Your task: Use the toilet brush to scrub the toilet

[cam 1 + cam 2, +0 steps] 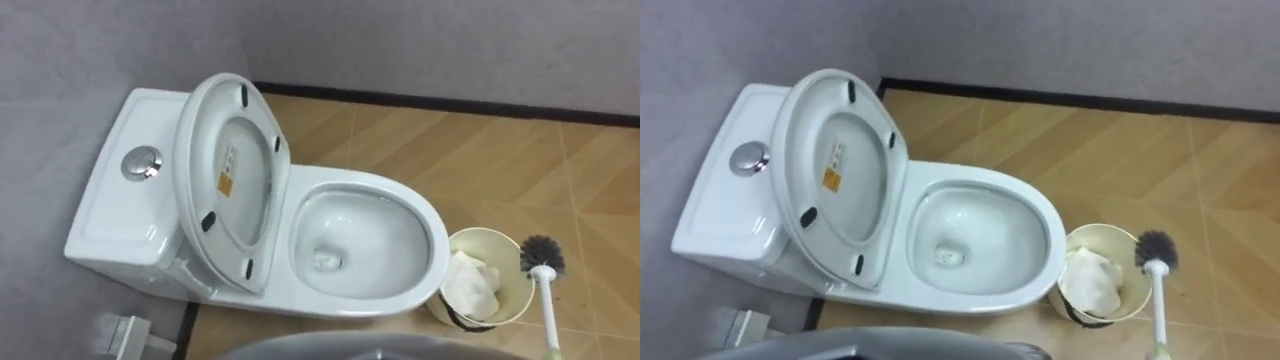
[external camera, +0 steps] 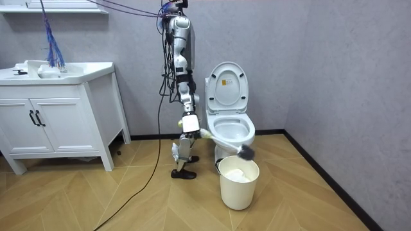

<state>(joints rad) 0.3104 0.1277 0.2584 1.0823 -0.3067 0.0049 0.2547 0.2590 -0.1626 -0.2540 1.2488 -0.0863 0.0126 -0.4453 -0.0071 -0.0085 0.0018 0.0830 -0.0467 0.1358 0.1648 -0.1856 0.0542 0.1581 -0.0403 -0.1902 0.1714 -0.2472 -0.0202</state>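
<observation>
Brush (image 1: 542, 258) — bristles forward, handle lengthwise — at bin (image 1: 487, 232) rim.

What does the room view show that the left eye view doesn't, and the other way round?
Room view: the robot standing beside the toilet, its right hand holding the brush, and a sink cabinet at the room view's left. Left eye view: the flush button on the tank and the bowl's bottom. Both: toilet with lid up, bin, brush head by the bin.
</observation>
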